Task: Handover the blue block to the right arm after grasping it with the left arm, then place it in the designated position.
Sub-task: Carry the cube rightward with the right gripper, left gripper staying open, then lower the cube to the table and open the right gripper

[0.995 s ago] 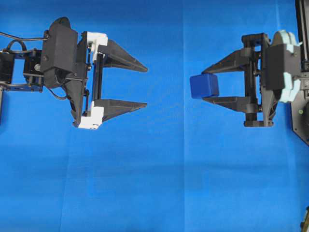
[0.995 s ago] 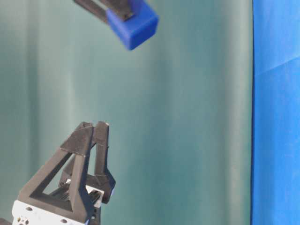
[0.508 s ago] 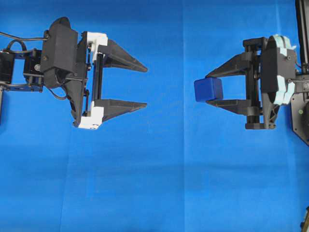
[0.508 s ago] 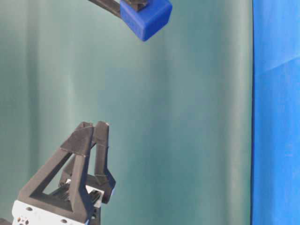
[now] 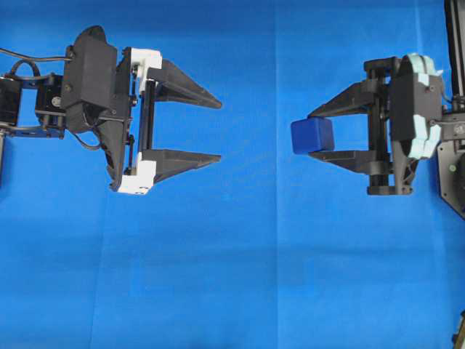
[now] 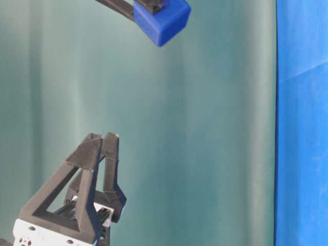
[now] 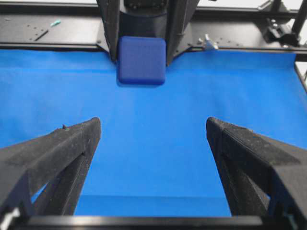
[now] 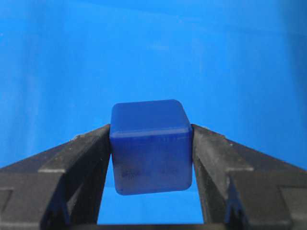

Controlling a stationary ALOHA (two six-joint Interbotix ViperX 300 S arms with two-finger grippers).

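Block [image 5: 312, 135], pinched at the very fingertips of the right end effector [image 5: 317, 134] above the blue cloth [image 5: 232, 276], apart from the spread, empty left end effector [image 5: 218, 129], could pivot or slip out during placement, since the grip seems shallow.

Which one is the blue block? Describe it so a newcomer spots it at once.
Start from the blue cloth that covers the table, then go to the right gripper, the black one with mint-green trim. The blue block is clamped between the tips of its jaws, above the cloth. It is a small rounded cube, darker than the cloth, and the only loose thing in sight.
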